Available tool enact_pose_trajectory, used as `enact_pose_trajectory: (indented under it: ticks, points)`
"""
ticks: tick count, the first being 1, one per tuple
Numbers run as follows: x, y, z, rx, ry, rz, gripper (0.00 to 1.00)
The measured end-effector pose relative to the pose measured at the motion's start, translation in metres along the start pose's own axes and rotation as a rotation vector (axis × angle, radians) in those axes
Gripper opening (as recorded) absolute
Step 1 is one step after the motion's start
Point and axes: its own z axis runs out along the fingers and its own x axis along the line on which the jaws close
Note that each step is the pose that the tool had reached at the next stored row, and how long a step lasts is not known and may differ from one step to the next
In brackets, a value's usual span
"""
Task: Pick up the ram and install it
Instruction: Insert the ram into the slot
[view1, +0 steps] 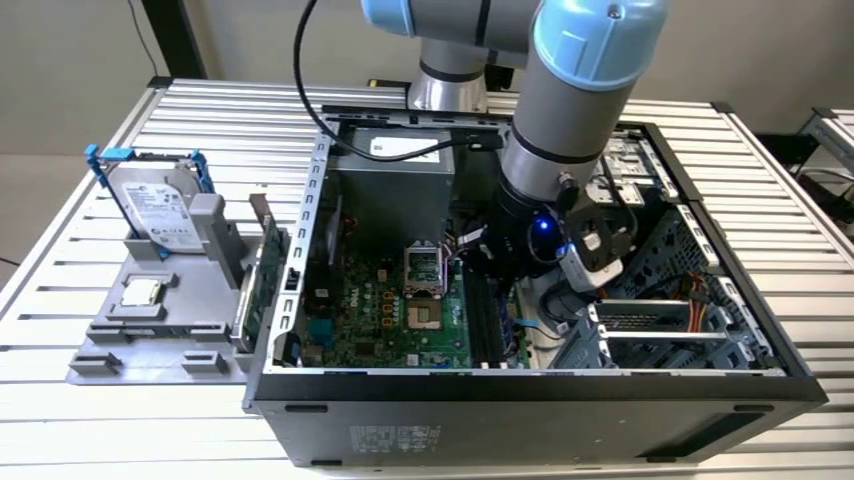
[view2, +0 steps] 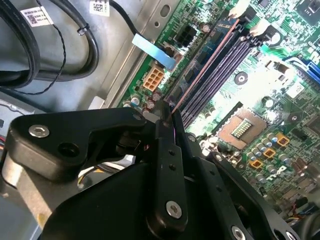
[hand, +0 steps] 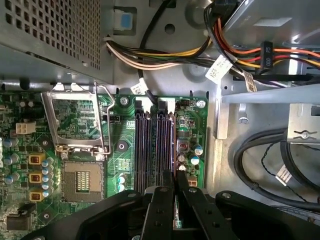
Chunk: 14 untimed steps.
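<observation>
The ram (view2: 203, 66) shows as a thin edge running from my fingertips along the motherboard's long black slots (hand: 142, 150). My gripper (view2: 167, 112) is shut on its middle, one black finger (hand: 164, 200) on each side of it. The stick lies in line with the outermost slot, the one nearest the case's metal wall. Whether it is seated in that slot cannot be told. In the exterior view the gripper (view1: 505, 285) is down inside the open computer case, over the green motherboard (view1: 387, 310).
An open processor socket (hand: 80, 180) lies beside the slots. Bundled power cables (hand: 165, 55) and black cables (hand: 265, 150) run close by. A drive cage (view1: 667, 320) is at the exterior view's right. Outside the case stand a hard drive (view1: 158, 210) and a green card (view1: 267, 270).
</observation>
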Motion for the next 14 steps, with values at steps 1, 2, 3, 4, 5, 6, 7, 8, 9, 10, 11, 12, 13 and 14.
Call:
enact_pose_trajectory:
  ticks: [1, 2, 3, 4, 5, 6, 7, 8, 9, 10, 11, 12, 13, 14]
  points:
    - [0.0000, -0.0002, 0.0001, 0.0005, -0.0001, 0.000, 0.00]
    - [0.0000, -0.0004, 0.0001, 0.0010, -0.0001, 0.000, 0.00]
    - [0.0000, -0.0007, 0.0001, 0.0016, 0.0000, -0.001, 0.00]
    - [0.0001, -0.0007, 0.0001, 0.0024, 0.0000, -0.004, 0.00]
    - [0.0004, -0.0007, 0.0001, 0.0031, 0.0000, -0.009, 0.00]
    - [0.0010, -0.0007, 0.0003, 0.0034, 0.0000, -0.015, 0.00]
    - [0.0012, -0.0008, 0.0004, 0.0035, -0.0001, -0.018, 0.00]
    - [0.0012, -0.0008, 0.0010, 0.0036, -0.0001, -0.018, 0.00]
    - [0.0012, -0.0007, 0.0018, 0.0040, -0.0001, -0.018, 0.00]
    - [0.0012, -0.0007, 0.0027, 0.0041, -0.0001, -0.018, 0.00]
    - [0.0012, -0.0007, 0.0035, 0.0041, -0.0001, -0.018, 0.00]
    - [0.0013, -0.0008, 0.0035, 0.0043, 0.0000, -0.018, 0.00]
    - [0.0012, -0.0007, 0.0035, 0.0043, -0.0001, -0.018, 0.00]
    - [0.0013, -0.0008, 0.0035, 0.0043, -0.0002, -0.018, 0.00]
